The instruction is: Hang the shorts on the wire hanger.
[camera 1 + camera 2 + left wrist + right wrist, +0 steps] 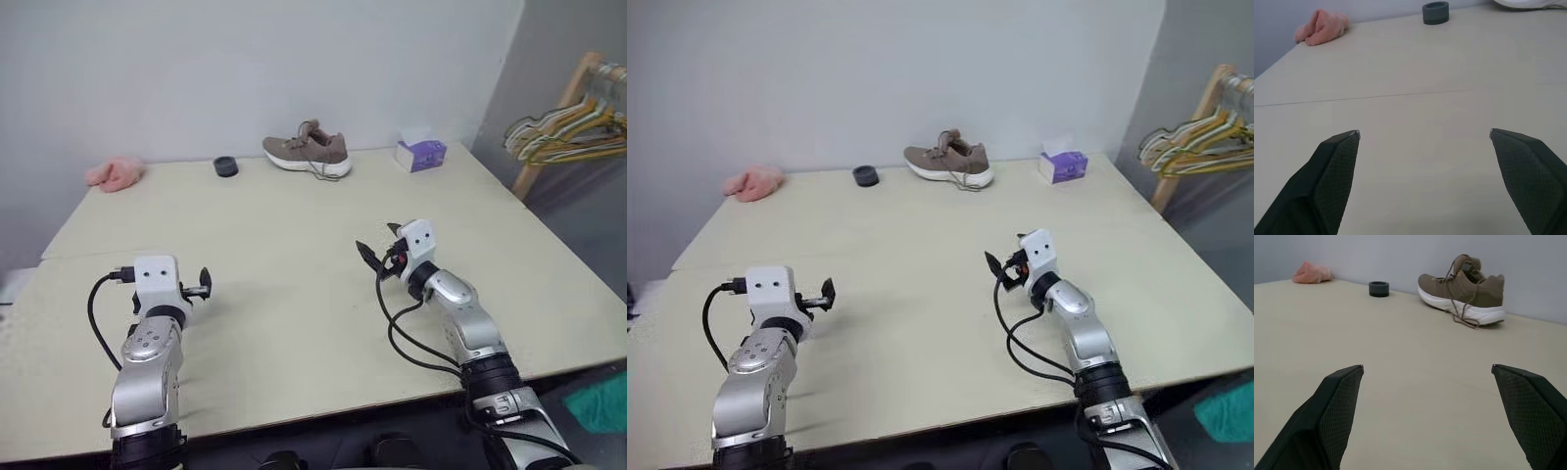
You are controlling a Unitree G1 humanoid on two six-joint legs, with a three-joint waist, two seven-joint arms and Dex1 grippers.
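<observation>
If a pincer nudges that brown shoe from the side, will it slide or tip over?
The shoe would probably slide rather than tip: it sits flat on a wide white sole. It looks light. Its loose laces trail on the table and could snag.

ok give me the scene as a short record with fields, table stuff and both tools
table: beige top, against a grey wall
far edge, robot's left to right: pink fluffy cloth; dark ring; brown shoe, laces loose; purple tissue box
off table, robot's right: bunch of hangers on a wooden rack; teal fabric low beside the table
left tool: open, holding nothing
right tool: open, holding nothing, facing the shoe
</observation>
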